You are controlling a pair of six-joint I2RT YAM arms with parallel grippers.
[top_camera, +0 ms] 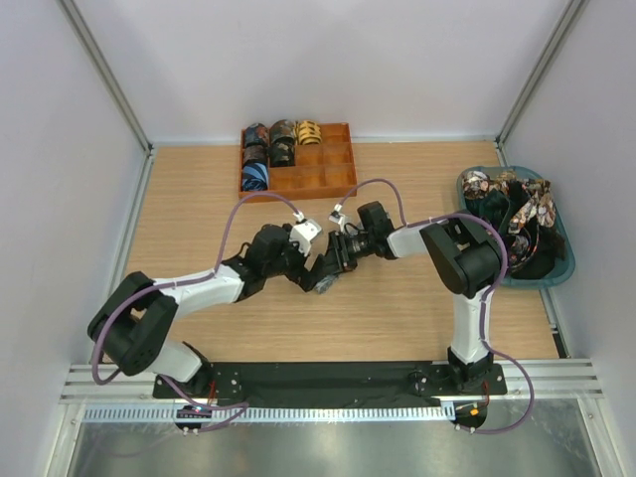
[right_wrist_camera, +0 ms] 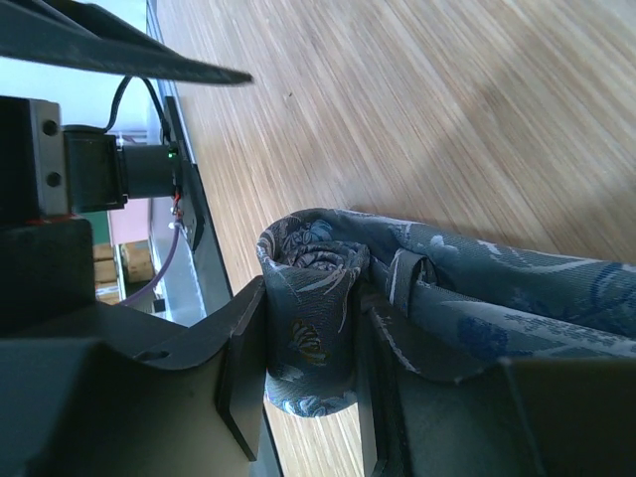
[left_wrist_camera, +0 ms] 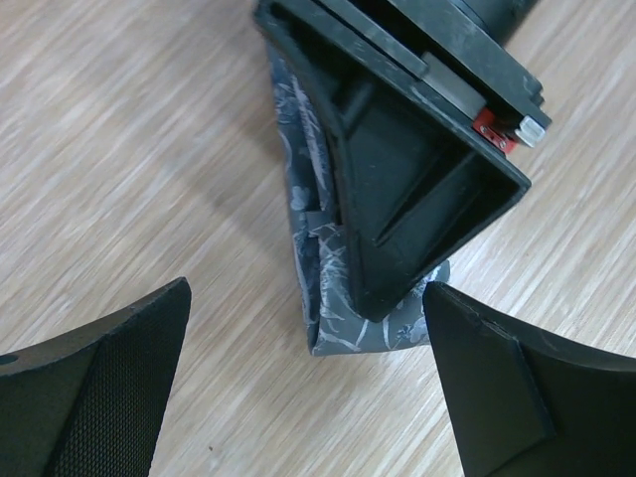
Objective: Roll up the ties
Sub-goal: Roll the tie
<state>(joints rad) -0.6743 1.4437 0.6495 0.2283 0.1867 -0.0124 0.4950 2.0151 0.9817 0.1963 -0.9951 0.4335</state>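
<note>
My right gripper (right_wrist_camera: 310, 373) pinches the half-rolled tie (right_wrist_camera: 467, 298); left gripper (left_wrist_camera: 306, 303) gapes empty. A slack pinch could let it unroll.

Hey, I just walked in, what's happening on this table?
The right end effector is clamped on the partly rolled end of a grey-blue tie mid-table; the left end effector is open next to it. Rolled ties fill part of the orange tray, and loose ties wait in the teal bin.
</note>
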